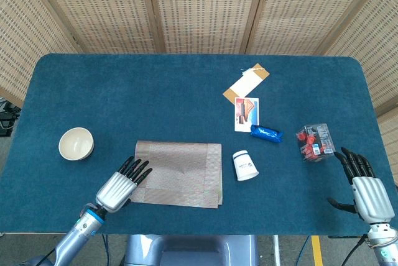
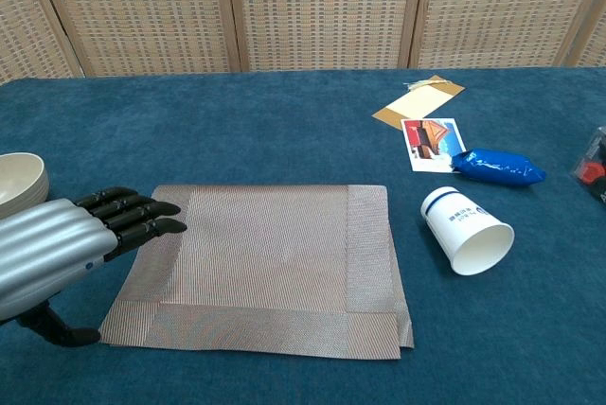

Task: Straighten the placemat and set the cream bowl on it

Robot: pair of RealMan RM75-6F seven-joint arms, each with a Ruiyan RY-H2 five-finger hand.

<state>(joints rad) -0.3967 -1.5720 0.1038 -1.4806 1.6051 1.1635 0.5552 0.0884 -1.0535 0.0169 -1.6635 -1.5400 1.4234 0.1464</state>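
A grey-brown woven placemat (image 1: 177, 165) (image 2: 270, 268) lies near the table's front edge, slightly askew. The cream bowl (image 1: 76, 143) (image 2: 19, 180) stands upright on the blue cloth to the left of it, apart from the mat. My left hand (image 1: 119, 185) (image 2: 66, 249) is open, fingers stretched out flat over the mat's near-left corner; whether they touch it I cannot tell. My right hand (image 1: 365, 188) is open too, hovering at the front right edge of the table, away from everything.
A white paper cup (image 1: 245, 165) (image 2: 466, 231) lies on its side right of the mat. Behind it are a blue packet (image 1: 265, 133), a picture card (image 1: 247, 114) and a tan card (image 1: 246, 83). A clear pack of red items (image 1: 314, 142) sits far right.
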